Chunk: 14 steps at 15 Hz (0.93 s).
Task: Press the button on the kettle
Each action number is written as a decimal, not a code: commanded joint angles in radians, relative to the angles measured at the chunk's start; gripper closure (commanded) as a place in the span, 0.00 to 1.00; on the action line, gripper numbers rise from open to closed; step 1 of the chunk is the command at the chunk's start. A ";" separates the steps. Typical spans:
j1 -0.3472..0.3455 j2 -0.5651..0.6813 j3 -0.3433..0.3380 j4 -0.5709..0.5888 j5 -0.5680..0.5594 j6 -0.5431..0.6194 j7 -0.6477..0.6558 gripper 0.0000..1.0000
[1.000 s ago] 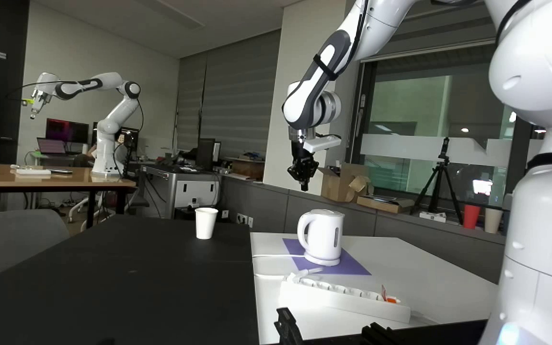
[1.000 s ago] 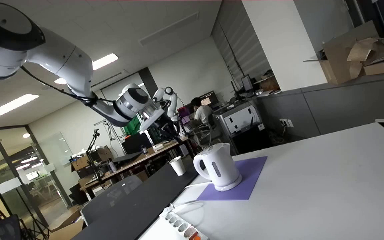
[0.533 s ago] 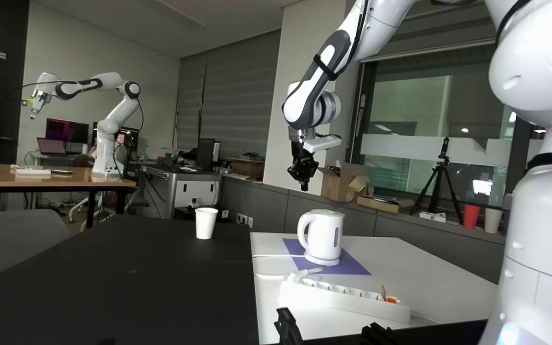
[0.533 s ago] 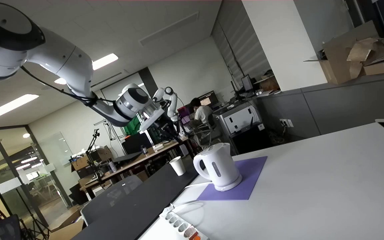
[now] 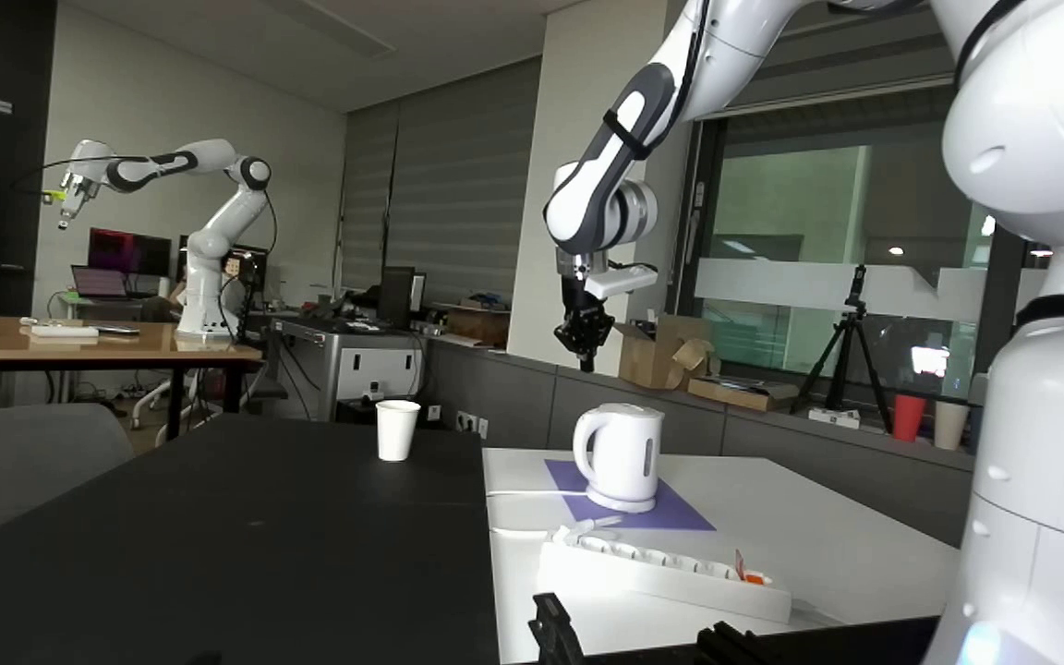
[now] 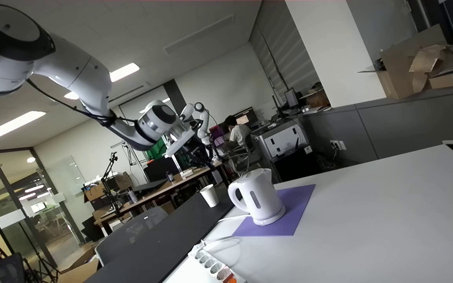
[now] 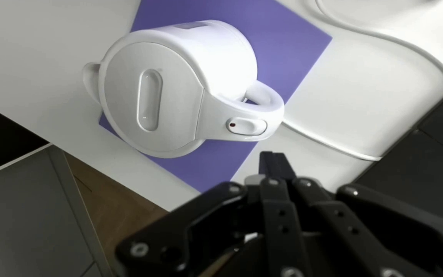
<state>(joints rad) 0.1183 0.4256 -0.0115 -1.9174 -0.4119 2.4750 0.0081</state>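
Wrist view: gripper [image 7: 277, 164], jaws together; kettle [image 7: 183, 90], presumably rigid, slippery, tippable if empty, best pressed straight down at the button [image 7: 247, 126] on its handle [image 7: 255, 112]

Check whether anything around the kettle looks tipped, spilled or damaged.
Nothing stands out. The kettle stands upright on the purple sheet, its lid looking shut; the white cup is upright on the black table. No spill or damage shows.

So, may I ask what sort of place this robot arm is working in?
Probably a robotics lab, perhaps within an office building: a second robot arm stands on a brown table, a person sits near a lit screen, and a camera-style tripod stands by the window.
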 commanded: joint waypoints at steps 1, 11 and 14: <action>0.012 0.009 -0.020 -0.003 -0.018 0.038 0.021 1.00; 0.034 0.046 -0.053 -0.004 -0.034 0.102 0.031 1.00; 0.043 0.054 -0.061 -0.004 -0.037 0.104 0.029 1.00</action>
<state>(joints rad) 0.1427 0.4751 -0.0516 -1.9222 -0.4205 2.5705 0.0088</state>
